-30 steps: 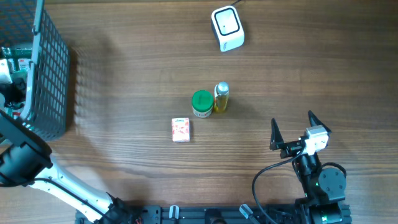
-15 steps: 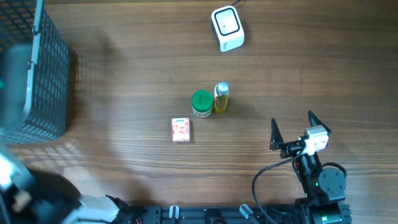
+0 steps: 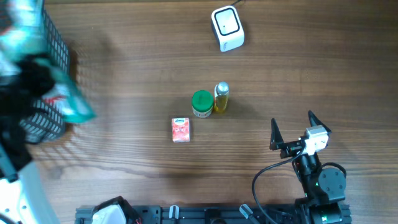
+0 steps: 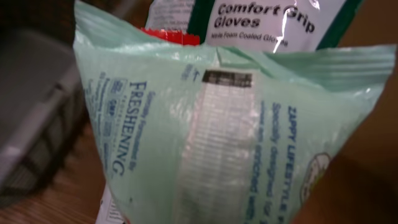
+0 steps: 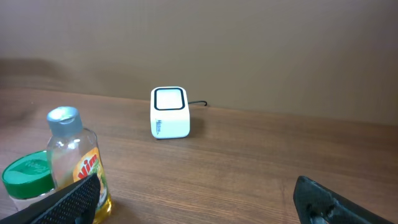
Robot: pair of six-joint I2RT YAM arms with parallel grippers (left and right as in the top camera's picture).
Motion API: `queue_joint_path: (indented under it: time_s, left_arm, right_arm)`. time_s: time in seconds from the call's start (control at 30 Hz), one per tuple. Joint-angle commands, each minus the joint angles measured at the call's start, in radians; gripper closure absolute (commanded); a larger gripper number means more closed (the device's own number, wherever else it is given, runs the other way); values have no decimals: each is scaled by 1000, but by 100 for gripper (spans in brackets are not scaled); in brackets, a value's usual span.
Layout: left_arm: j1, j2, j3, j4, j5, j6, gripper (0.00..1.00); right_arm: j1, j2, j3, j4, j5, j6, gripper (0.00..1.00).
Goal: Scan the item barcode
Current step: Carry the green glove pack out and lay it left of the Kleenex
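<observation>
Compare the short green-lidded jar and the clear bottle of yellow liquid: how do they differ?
The short green-lidded jar is squat and wide; the clear bottle of yellow liquid is taller and slimmer. The jar's lid is broad and green; the bottle's cap is small and grey. The bottle shows yellow contents; the jar's body looks pale. Both stand upright, side by side on the wooden table.
</observation>
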Motion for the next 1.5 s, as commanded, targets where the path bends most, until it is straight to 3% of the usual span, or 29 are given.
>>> queue_joint_path:
  time_s: [0.0, 0.27, 0.37, 0.6, 0.63, 0.67, 0.73, 0.77, 0.83, 0.9, 1.3, 1.47]
  left_arm:
    - [-261, -11, -69, -39, -221, -42, 96]
    - [-600, 36, -402, 47, -490, -153, 96]
    - [-642, 75, -548, 174, -584, -154, 96]
    - [-644, 214, -750, 410, -586, -153, 89]
    - [-644, 231, -753, 416, -587, -153, 85]
    - [-644, 257, -754, 422, -586, -153, 70]
    - [-644, 290, -754, 432, -586, -144, 55]
    - [-644, 300, -754, 435, -586, -142, 41]
    - [-644, 307, -754, 438, -586, -142, 21]
    - [-644, 304, -753, 442, -587, -142, 16]
    - [-644, 266, -747, 434, -546, -142, 15]
    - [-619, 216, -663, 435, -544, -143, 12]
  right_arm:
    - [-4, -3, -1, 3, 10, 2, 0]
    - [-4, -3, -1, 3, 9, 2, 0]
    - [-4, -3, -1, 3, 10, 2, 0]
    - [-4, -3, -1, 3, 10, 2, 0]
    - [-4, -3, -1, 3, 9, 2, 0]
    - [-4, -3, -1, 3, 10, 2, 0]
    - [-4, -3, -1, 3, 9, 2, 0]
    - [-4, -3, -1, 3, 9, 2, 0]
    - [-4, -3, -1, 3, 10, 2, 0]
    - [-4, -3, -1, 3, 10, 2, 0]
    - [-4, -3, -1, 3, 10, 2, 0]
    - [-4, -3, -1, 3, 10, 1, 0]
